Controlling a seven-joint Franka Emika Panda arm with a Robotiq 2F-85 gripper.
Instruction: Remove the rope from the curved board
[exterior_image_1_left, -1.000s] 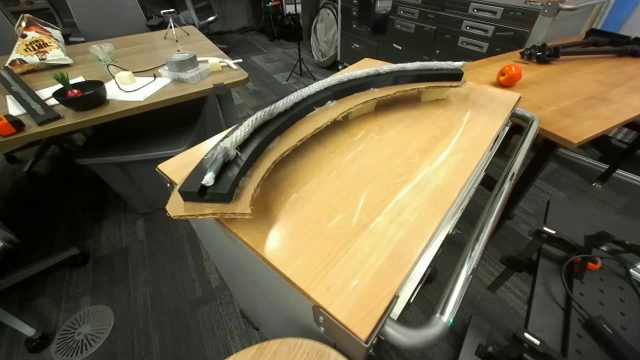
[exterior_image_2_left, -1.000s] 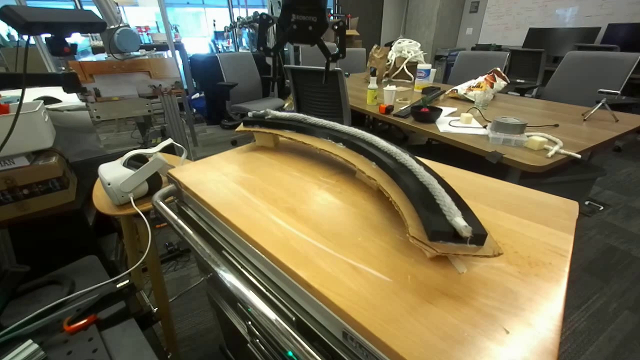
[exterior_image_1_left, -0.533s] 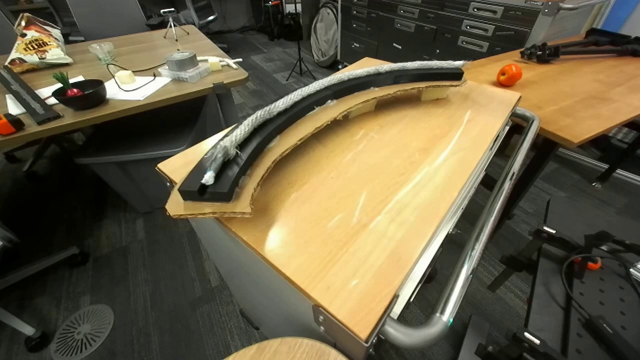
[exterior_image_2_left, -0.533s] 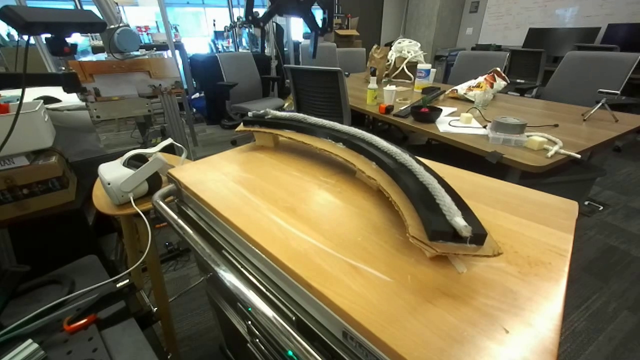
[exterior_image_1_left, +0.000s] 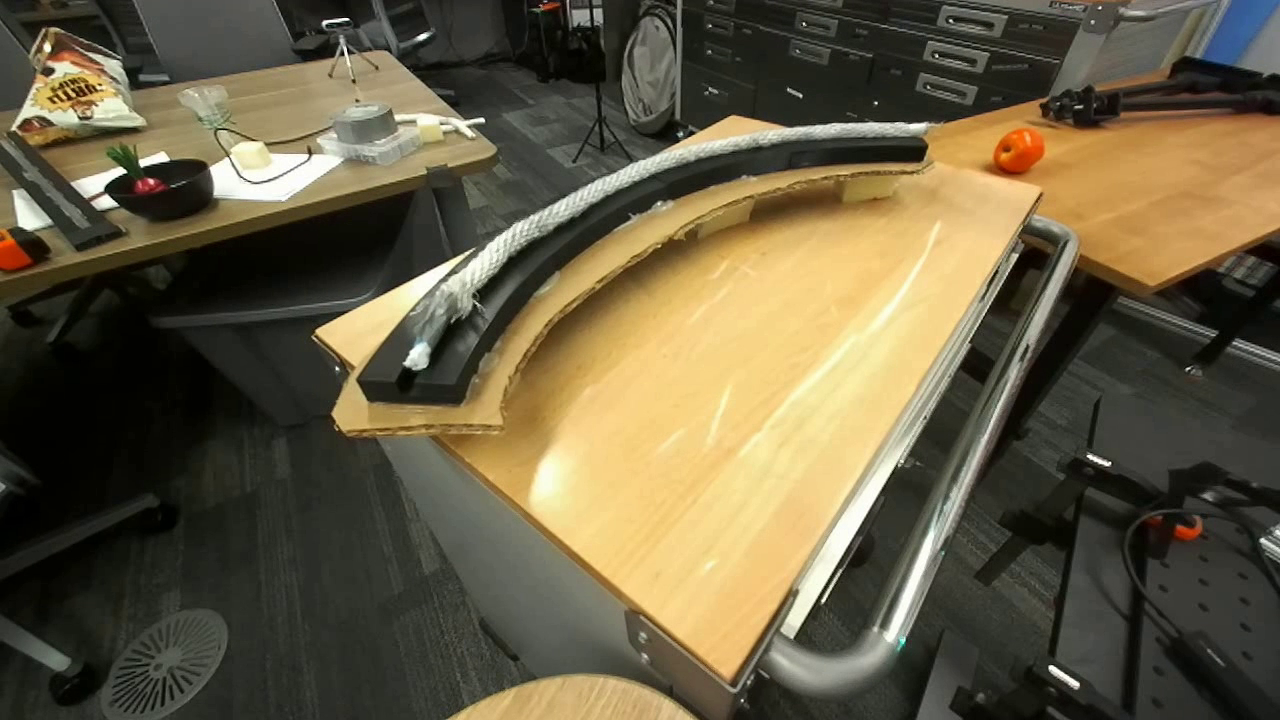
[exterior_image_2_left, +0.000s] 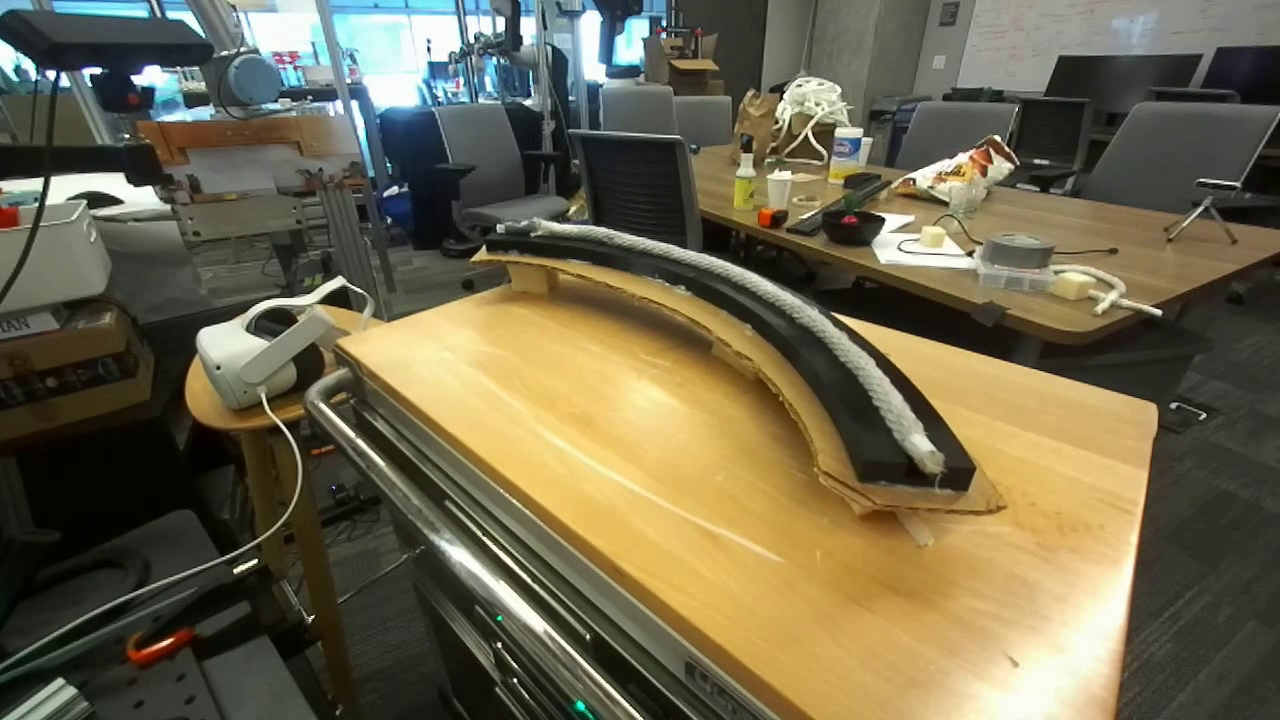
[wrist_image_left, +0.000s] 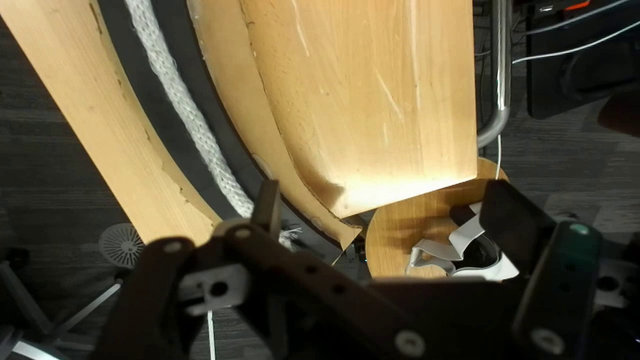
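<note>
Step in hand looked like pre-grasp; removal hadn't begun. Braided rope (exterior_image_2_left: 762, 292) lay along the curved black track (exterior_image_2_left: 800, 362), which sat on cardboard (exterior_image_1_left: 602, 264) over the wooden tabletop (exterior_image_2_left: 600, 420). Tool (wrist_image_left: 384, 200) was released, jaws wide, nothing between, raised clear of the rope. Next move probably called for straddling the rope near its frayed end, dropping down, pinching, peeling it out of the groove. In the wrist view one finger (wrist_image_left: 267, 207) covered part of that end; in an exterior view only the tool's tips showed at the top edge. Height was well above the tabletop.
</note>
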